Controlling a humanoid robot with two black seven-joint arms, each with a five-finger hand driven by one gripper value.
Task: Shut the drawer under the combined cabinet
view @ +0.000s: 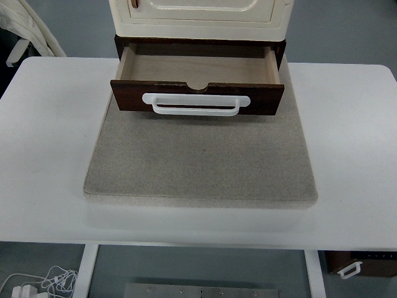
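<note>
Looking down from the top view, we have the drawer [197,77] pulled well out from under the cream cabinet [200,15], its pale wooden inside bare and open to us. The dark brown drawer front [197,97] faces our side, and across it runs the white handle [196,104], a long loop lying level. Cabinet and drawer stand on a grey mat [201,155], which rests on the white table [43,155].

Neither hand is in the picture, so we can't say whether either one's fingers are apart or together. Nothing has reached the drawer yet, and by our reading the closing push is wholly ahead of us.

How do we do it well? We'd bring one hand in low over the mat and lay it flat on the drawer front, near the middle of the handle, not off to one end. A push from a corner could skew the drawer in its slot and jam it. We'd press straight away from us, steady and gentle, since a hard shove might slide the whole cabinet back across the mat. We'd count it closed when the front sits flush with the dark base.
</note>
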